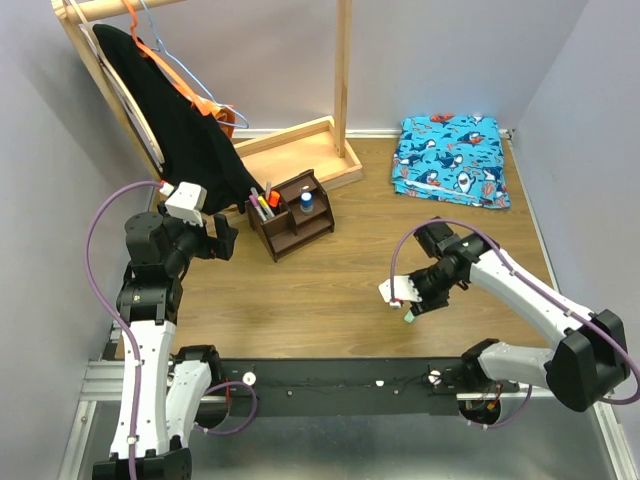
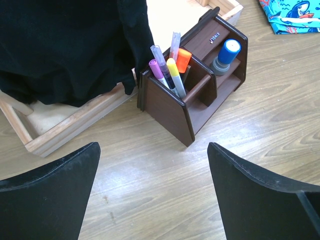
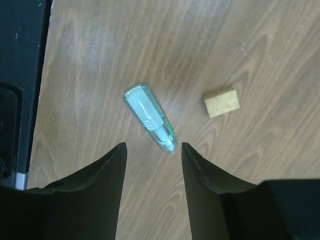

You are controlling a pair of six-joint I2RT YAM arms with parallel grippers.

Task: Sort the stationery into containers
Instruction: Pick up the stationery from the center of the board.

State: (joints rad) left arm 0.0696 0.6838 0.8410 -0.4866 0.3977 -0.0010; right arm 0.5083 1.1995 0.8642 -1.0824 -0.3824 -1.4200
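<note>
**Right tool poised over the highlighter**

Over on the right side, the right tool (image 3: 152, 150) hangs low above the worktop (image 1: 320, 300), jaws about half open and gripping nothing. The mint-green highlighter (image 3: 149, 117) lies flat on the wood, its narrow end poking into the gap between the two fingers (image 3: 102, 185) without touching either one. Just beside it, off to one side, sits the tan eraser cube (image 3: 221, 102), also loose on the wood.

Across the worktop, the left tool (image 2: 152, 147) is spread wide and empty, looking straight at the dark brown wooden organiser (image 2: 167, 112). One end compartment is already busy: a pink-capped pen (image 2: 155, 66), a yellow-capped pen (image 2: 172, 67) and an orange-capped marker (image 2: 184, 58) stand upright there, along with a couple of slimmer pens. The blue-topped tube (image 2: 228, 52) stands in a separate compartment at the other end.

A black garment (image 1: 170, 120) hangs down just behind the organiser, over a pale wooden frame (image 1: 300, 145). A shark-print cloth (image 1: 450, 160) lies folded at the far right, well apart from both tools.
</note>
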